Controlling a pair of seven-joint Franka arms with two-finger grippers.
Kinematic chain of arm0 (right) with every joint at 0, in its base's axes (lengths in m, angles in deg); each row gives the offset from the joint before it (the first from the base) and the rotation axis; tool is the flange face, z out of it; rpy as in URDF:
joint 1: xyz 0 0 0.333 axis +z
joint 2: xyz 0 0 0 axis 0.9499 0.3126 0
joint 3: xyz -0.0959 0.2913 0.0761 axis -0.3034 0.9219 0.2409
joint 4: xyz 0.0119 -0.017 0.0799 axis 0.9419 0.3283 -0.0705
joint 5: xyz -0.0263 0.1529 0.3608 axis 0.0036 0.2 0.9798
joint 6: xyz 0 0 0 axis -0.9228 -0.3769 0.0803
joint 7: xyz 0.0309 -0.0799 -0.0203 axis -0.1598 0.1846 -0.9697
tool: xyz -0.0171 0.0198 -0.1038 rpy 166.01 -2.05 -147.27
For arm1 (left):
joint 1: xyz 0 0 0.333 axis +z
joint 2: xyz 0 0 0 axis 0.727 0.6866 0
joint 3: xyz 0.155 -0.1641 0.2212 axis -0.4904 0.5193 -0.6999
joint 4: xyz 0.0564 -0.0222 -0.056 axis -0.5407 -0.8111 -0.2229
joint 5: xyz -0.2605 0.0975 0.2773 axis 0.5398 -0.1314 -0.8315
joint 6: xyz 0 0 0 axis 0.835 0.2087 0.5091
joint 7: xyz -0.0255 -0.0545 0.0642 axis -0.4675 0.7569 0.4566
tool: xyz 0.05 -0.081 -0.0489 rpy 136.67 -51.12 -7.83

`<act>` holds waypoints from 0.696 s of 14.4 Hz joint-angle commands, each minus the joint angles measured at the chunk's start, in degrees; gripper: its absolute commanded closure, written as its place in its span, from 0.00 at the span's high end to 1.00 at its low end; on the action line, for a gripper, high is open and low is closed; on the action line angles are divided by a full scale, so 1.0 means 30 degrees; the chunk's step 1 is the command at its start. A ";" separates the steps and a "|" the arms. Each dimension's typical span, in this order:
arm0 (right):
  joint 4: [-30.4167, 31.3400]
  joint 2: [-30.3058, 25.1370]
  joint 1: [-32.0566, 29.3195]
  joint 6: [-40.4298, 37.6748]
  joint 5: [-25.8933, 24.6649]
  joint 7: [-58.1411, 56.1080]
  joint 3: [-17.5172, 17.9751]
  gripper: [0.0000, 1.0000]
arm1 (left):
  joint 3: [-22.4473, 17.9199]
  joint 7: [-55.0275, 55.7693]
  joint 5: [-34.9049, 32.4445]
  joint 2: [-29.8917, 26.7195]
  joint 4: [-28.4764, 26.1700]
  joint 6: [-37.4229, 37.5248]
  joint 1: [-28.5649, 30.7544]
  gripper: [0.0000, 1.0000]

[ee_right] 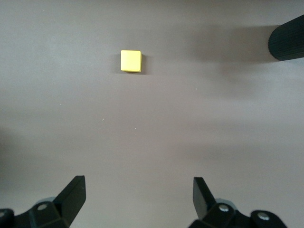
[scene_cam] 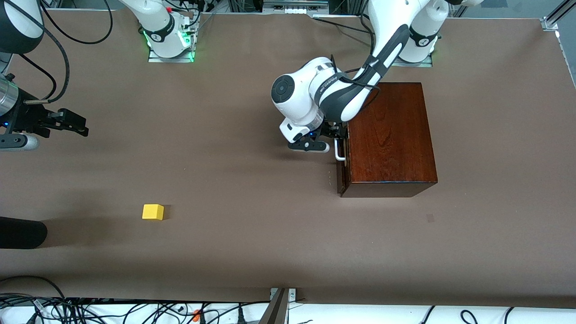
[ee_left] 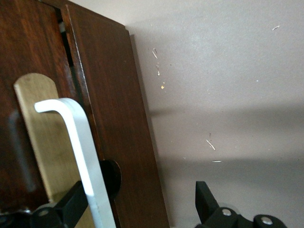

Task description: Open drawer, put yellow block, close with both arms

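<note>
My brown table (scene_cam: 252,252) carries the yellow block (scene_cam: 153,211) near the right arm's end. The right gripper (ee_right: 138,194) hovers spread wide; the left gripper (ee_left: 142,202) straddles the drawer (scene_cam: 342,173) handle (ee_left: 80,156), jaws apart.

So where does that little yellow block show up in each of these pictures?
Front view: the yellow block lies on the brown table, toward the right arm's end and nearer to the camera than the wooden box.
Left wrist view: not in it; only the box front and its white handle show.
Right wrist view: the block sits on the table, ahead of the open right gripper.
Shared landmark: the brown table.
</note>
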 commanded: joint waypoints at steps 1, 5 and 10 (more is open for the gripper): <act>-0.0031 -0.0191 0.0036 -0.0127 -0.0297 0.0032 0.0000 1.00 | -0.0096 0.0578 -0.0612 0.0067 -0.0329 -0.0330 -0.0181 1.00; -0.0031 -0.0191 0.0007 -0.0127 -0.0297 0.0032 0.0000 1.00 | -0.0067 0.0987 -0.0583 0.0097 -0.0535 -0.1265 -0.0210 1.00; -0.0031 -0.0191 0.0036 -0.0156 -0.0297 0.0032 0.0000 1.00 | -0.0008 0.1514 -0.0261 0.0242 -0.0388 -0.3111 -0.0356 1.00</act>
